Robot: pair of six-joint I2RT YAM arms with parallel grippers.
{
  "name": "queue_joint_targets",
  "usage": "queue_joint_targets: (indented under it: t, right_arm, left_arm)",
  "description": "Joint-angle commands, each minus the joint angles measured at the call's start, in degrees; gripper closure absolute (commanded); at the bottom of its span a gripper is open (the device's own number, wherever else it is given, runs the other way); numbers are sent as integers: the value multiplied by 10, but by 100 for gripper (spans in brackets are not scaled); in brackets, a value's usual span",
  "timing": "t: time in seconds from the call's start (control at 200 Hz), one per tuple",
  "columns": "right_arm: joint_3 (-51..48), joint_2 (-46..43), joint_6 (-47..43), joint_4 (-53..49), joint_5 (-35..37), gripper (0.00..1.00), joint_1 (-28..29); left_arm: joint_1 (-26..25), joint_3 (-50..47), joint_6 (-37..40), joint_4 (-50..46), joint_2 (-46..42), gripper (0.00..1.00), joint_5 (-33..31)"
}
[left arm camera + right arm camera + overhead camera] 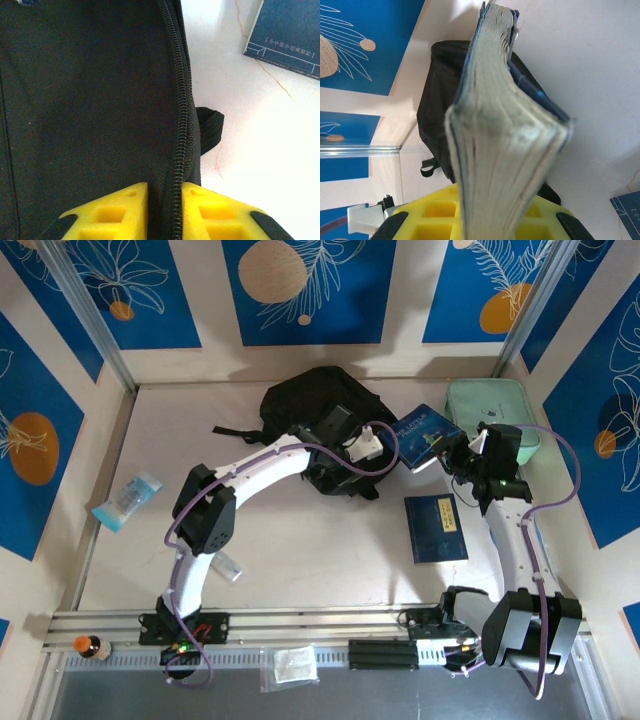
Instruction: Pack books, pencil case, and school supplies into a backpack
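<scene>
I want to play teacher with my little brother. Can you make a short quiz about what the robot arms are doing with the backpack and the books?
1. True or false: the right gripper is clamped on a dark-blue book.
2. What is the left gripper pinching? A) the mint-green zip case B) the black backpack at its zipper C) the light-blue packet
3. Fill in: seen from above, ___ dark-blue book lies flat on the table beside the right arm.

Key
1. True.
2. B.
3. One, the flat book.
</scene>
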Motion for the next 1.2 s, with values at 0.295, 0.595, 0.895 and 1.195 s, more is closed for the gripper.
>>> queue_joint_targets:
  t: [0.295,0.595,0.895,1.195]
  right_arm:
    - [7,-29,-6,16,-12,100,-3]
    - [19,-62,-11,-8,-2,100,-13]
    - [29,-127,3,-74,72,100,-16]
    - [5,-136,39,-102,27,100,-13]
  left_arm:
    - [36,50,-48,-56,8,91,154]
    - [58,23,-95,-8,-16,100,124]
    - [82,-48,-191,136,-86,100,58]
    - [84,-117,-225,272,-156,100,24]
